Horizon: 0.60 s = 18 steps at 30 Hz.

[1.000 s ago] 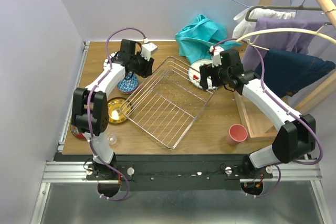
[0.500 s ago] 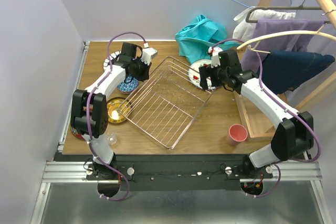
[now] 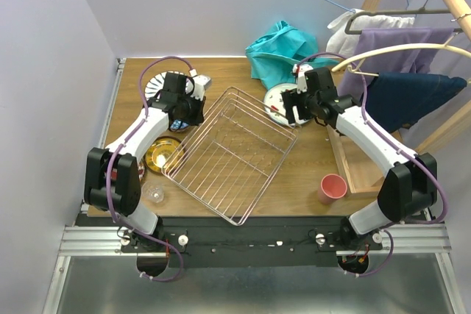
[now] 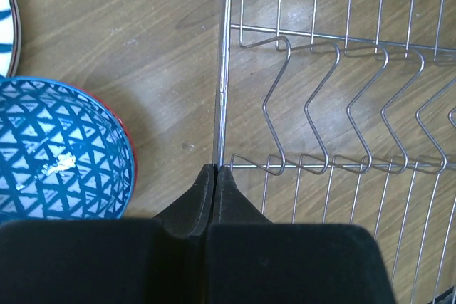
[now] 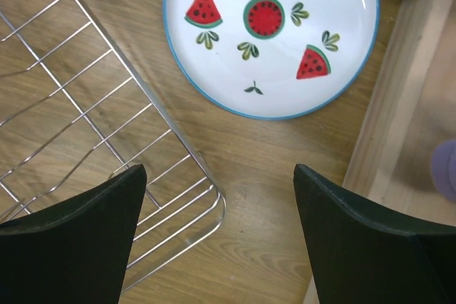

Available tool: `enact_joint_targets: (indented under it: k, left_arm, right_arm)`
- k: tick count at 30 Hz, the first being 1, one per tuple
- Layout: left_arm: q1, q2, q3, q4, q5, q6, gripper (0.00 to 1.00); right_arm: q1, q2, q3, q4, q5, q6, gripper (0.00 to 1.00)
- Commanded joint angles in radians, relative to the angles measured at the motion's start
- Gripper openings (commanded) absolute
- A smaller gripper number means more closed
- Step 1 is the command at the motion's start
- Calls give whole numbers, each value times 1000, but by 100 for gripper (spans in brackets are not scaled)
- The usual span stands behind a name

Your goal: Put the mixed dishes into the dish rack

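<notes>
The silver wire dish rack (image 3: pixel 228 154) lies on the wooden table. My left gripper (image 3: pixel 193 112) is shut on its left rim wire (image 4: pixel 222 90), fingertips pinched together in the left wrist view (image 4: pixel 216 169). A blue patterned bowl (image 4: pixel 57 151) and the blue-striped plate (image 3: pixel 156 82) lie beside it. My right gripper (image 3: pixel 294 112) is open and empty above the rack's right corner (image 5: pixel 107 105), with the rim between its fingers. A gold saucer (image 3: pixel 163 154), clear glass (image 3: pixel 154 193) and pink cup (image 3: pixel 333 187) stand outside the rack.
A teal cloth (image 3: pixel 283 49) lies at the back. A wooden clothes frame (image 3: pixel 397 56) with hung garments and its base (image 3: pixel 360 170) crowd the right side, close to my right arm.
The rack has slid left and toward the front with my left gripper on its rim. My right gripper has stayed near the rack's right corner.
</notes>
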Motion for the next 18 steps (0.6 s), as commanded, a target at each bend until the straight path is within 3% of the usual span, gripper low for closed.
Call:
enact_joint_targets:
  k: [1,4,8,14,18]
  left_arm:
    - [-8,-31,-20,52,-46,-160,0]
    - [-8,-27,-17,63,-62,-199,0]
    - [-7,-25,-2,58,-80,-236,0]
    - [-8,-30,6,43,-74,-272,0]
    - [-5,-41,7,22,-75,-283,0]
  right_arm:
    - [8,2,43,-161,63,15,88]
    - [8,2,29,-228,46,56,80]
    - [7,22,6,-238,20,73,53]
    - [8,80,35,-245,-49,158,39]
    - [7,143,63,-249,-75,190,36]
